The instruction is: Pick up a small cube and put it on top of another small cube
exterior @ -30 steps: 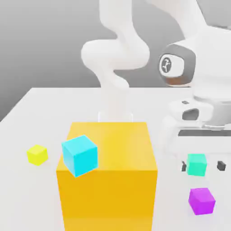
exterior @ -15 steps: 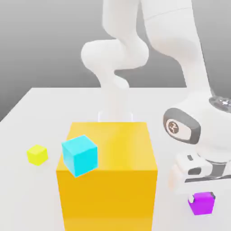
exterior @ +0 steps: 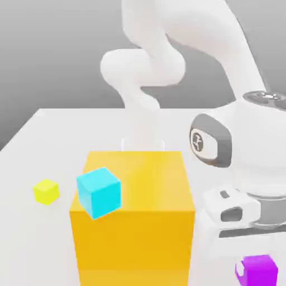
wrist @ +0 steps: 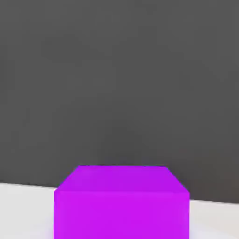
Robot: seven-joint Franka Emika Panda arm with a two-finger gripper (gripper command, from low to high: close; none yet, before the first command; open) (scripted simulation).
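Note:
The small cube (exterior: 261,272) is bright purple and is held just above the white table at the front of the exterior view's right. In the hand view it (wrist: 121,205) looms close, with the table under it. My gripper (exterior: 254,263) holds it from straight above, under the white hand (exterior: 240,215). A white fingertip (exterior: 240,270) presses against the cube's left face. The jaws are shut on the small cube; the other finger is hidden.
A big orange-yellow block (exterior: 133,223) stands at the front centre, close to my hand on the exterior view's left. A cyan cube (exterior: 99,191) rests tilted at its upper left edge. A small yellow cube (exterior: 46,191) lies far left. The arm's base (exterior: 142,111) rises behind.
My hand left the teal-green cube, which it now hides, and came forward and down over the purple cube. The jaws went from open to shut, and the purple cube shifted slightly toward the front.

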